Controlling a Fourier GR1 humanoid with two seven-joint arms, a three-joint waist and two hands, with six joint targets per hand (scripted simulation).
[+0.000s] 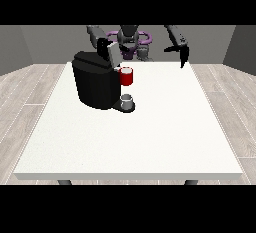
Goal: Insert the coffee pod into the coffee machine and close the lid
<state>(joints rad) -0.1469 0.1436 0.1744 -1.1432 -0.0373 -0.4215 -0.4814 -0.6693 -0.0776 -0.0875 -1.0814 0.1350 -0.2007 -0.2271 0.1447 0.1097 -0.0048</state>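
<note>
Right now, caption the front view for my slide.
Black coffee machine on white table, lid up, cup beneath red holder.

- The place read as a plain indoor test room, bare of household furnishing, rather than a lived-in kitchen.
- A large white table (150,142) on dark legs filled the middle of the view.
- The floor (30,102) around it was laid in pale, wood-look planks with visible seams.
- Flat grey walls (45,42) closed the room behind, with no shelves, windows or cupboards showing on them.
- A humanoid robot (129,39) stood behind the table's far edge, which suited a robotics lab.
- The only homely touch was a black coffee machine (97,84) standing on the table, with a small grey cup (127,100) at its base.
</note>
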